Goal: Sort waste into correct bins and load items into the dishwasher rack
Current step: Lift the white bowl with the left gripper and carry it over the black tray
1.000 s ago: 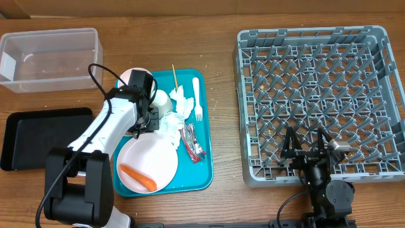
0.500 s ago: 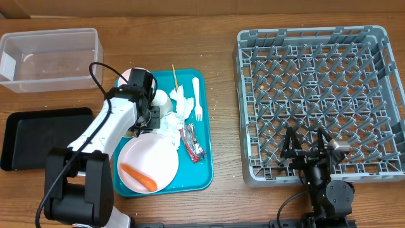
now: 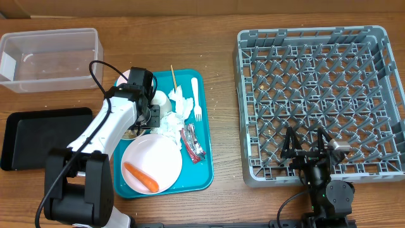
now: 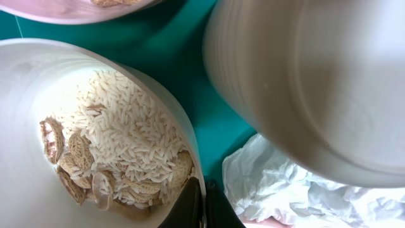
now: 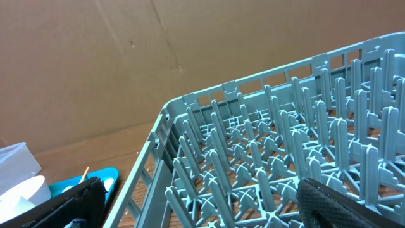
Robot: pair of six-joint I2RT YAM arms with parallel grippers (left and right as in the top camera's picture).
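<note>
Left arm [image 3: 104, 126] reaches forward, its tool [image 4: 204, 206] pinched shut; right tool [image 3: 305, 144] gapes wide.

Left gripper [image 4: 200, 193] closed down, now pinching rim of rice bowl [image 4: 114, 139]. Plate [image 3: 159, 155] with carrot piece [image 3: 140, 177] nudged slightly toward right edge of teal tray [image 3: 205, 171].

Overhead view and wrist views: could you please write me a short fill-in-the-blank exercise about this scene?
The left gripper is shut on the rim of the bowl holding white ___ and nuts.
The orange carrot piece lies on the round white ___.
The right gripper, near the dishwasher rack, is ___.
Missing: rice; plate; open.
</note>
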